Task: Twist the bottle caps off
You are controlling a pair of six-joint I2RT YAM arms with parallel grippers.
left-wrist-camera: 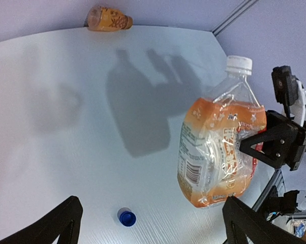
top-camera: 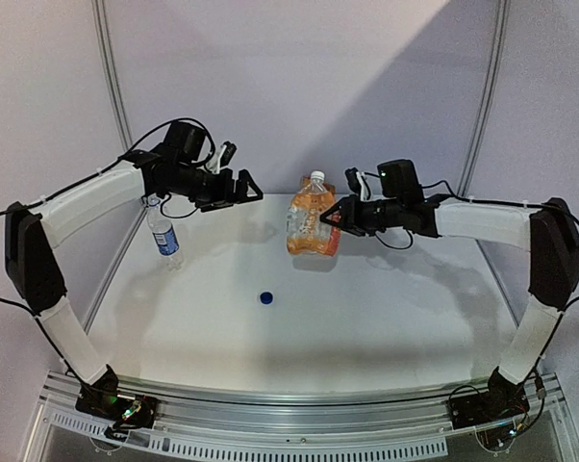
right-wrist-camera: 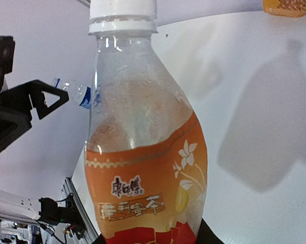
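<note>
Bottles, three: flat-sided clear plastic bottle with orange label (top-camera: 312, 223), pinched low by right gripper (top-camera: 336, 218), probably steadied for uncapping; slim clear water bottle (top-camera: 162, 234), standing free behind left gripper (top-camera: 243, 190), whose jaws are spread and empty; small orange-labelled bottle, lying at the table's far edge.
Caps, two: white screw cap (top-camera: 316, 177), screwed on, between both grippers; dark blue cap (top-camera: 266, 297), loose on white table (top-camera: 386, 318), well below both.

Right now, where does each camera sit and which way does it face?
Top external: above and behind the bases, looking down at the table; both arms show, right gripper holding the orange bottle.
Left wrist: faces across the table at that bottle and the blue cap; own open fingers at bottom.
Right wrist: close on the bottle and white cap; own fingers barely show.
Shared: all three show the orange bottle.
</note>
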